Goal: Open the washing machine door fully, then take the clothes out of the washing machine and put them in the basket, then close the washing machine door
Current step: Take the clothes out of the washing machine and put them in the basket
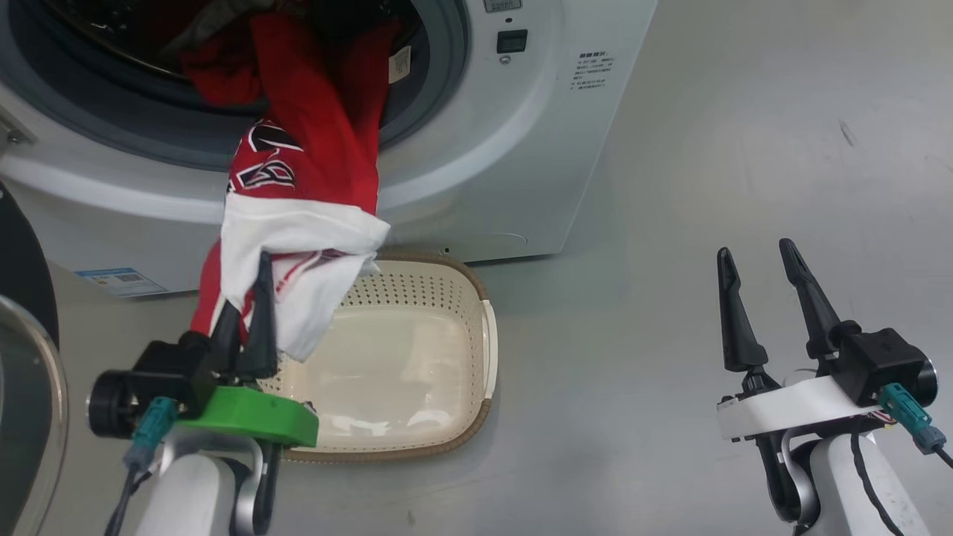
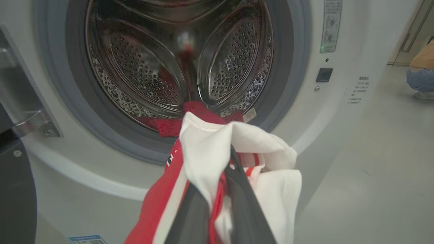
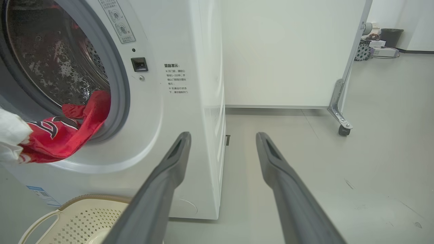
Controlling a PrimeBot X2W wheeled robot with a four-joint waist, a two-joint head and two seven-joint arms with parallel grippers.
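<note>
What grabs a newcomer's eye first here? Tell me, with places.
A red and white bundle of clothes spills from the open washing machine, its lower end pinched in the left fingers over the edge of the cream basket on the floor. At lower right, the right fingers stand spread and hold nothing.

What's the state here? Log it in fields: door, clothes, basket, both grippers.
door: washing machine door open, swung to the robot's left
clothes: red and white, trailing from the drum, lower end hanging over the basket edge
left gripper: shut on the clothes
right gripper: open, holding nothing
basket: on the floor before the washing machine, nothing in it
</note>
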